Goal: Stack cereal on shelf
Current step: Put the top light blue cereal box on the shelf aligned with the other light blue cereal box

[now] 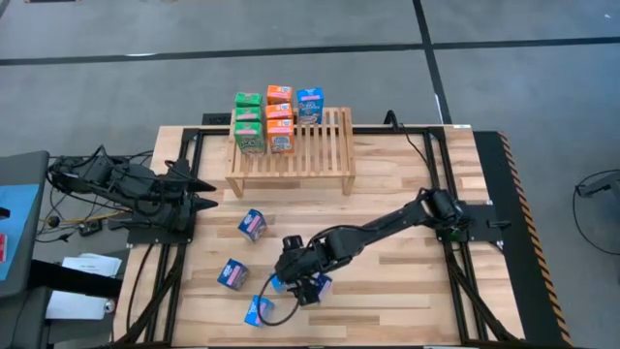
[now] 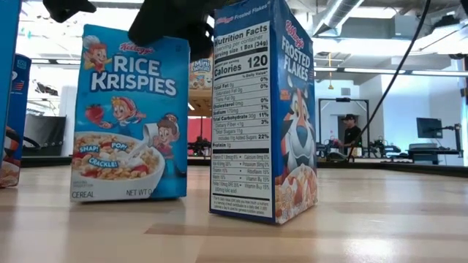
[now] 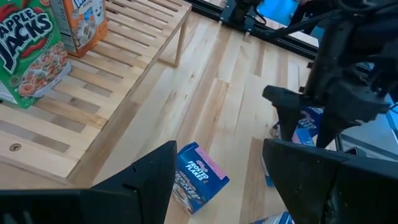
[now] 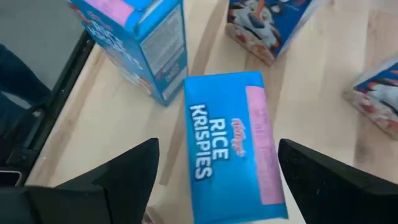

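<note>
Cereal boxes, nearest first: I see a Rice Krispies box (image 4: 233, 146) standing on the table (image 1: 407, 291) near its front edge, directly under my right gripper (image 1: 302, 283). That gripper's fingers are spread wide on either side of the box top and hold nothing. A Frosted Flakes box (image 2: 265, 109) stands just beside it, and more blue boxes (image 1: 252, 225) sit scattered to the left. Farther back, my left gripper (image 1: 205, 194) waits at the table's left side, fingers parted, empty. At the far edge, the shelf (image 1: 320, 155) carries green, orange and blue boxes (image 1: 279, 118) on its left part.
</note>
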